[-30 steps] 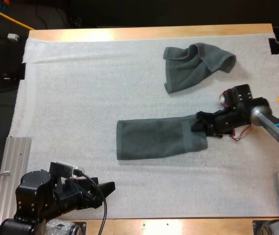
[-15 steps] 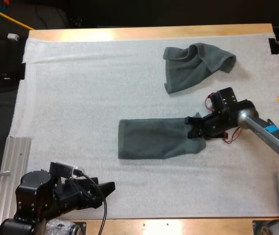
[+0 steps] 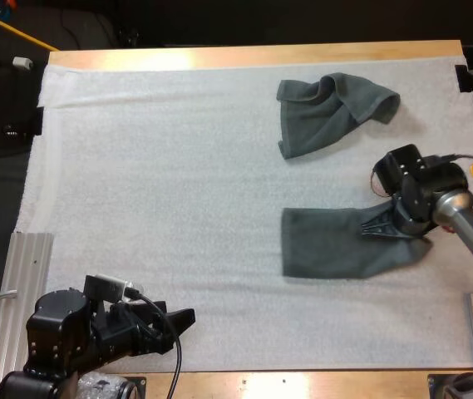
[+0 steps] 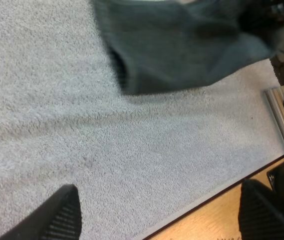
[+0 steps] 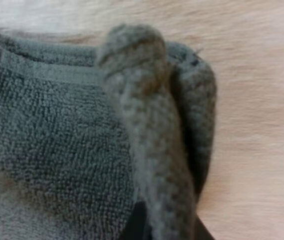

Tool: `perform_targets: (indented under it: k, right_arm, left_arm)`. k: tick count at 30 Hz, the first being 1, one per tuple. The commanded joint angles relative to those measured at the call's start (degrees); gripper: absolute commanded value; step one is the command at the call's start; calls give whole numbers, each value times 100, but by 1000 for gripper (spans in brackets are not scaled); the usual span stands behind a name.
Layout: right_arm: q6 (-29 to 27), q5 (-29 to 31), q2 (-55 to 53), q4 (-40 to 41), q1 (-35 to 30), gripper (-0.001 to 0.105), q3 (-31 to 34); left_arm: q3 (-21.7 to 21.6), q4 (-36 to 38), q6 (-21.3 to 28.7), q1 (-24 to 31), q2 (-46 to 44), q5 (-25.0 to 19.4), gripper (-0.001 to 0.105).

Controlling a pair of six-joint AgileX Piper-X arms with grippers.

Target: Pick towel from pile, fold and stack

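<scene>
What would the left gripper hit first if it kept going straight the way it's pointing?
Most likely bare mat just ahead, since the left gripper seems tilted down. Skimming level, it would reach the flat towel held by the right gripper; depth is unclear.

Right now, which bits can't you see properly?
- Right end of the folded towel: high view, under the right gripper.
- Its far side: left wrist view, cut off by the picture's edge.
- Inside the crumpled towel: high view, hidden by its own folds.
- Where the right gripper pinches: right wrist view, buried in bunched towel.
</scene>
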Motion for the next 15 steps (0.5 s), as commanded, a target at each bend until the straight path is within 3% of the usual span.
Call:
perform_targets:
  k: [1, 4, 9, 15]
  right_arm:
    - [-128, 279, -119, 208, -19, 0, -94]
    - [-15, 220, -201, 344, -19, 0, -210]
    - [587, -844, -172, 277, 244, 0, -249]
    - [1356, -1486, 39, -276, 903, 0, -249]
  left_arm:
    - [-41, 21, 23, 9, -12, -57, 64]
    - [-41, 21, 23, 9, -12, -57, 64]
    - [-41, 21, 23, 9, -12, -57, 64]
    - [-41, 21, 23, 9, -12, -57, 64]
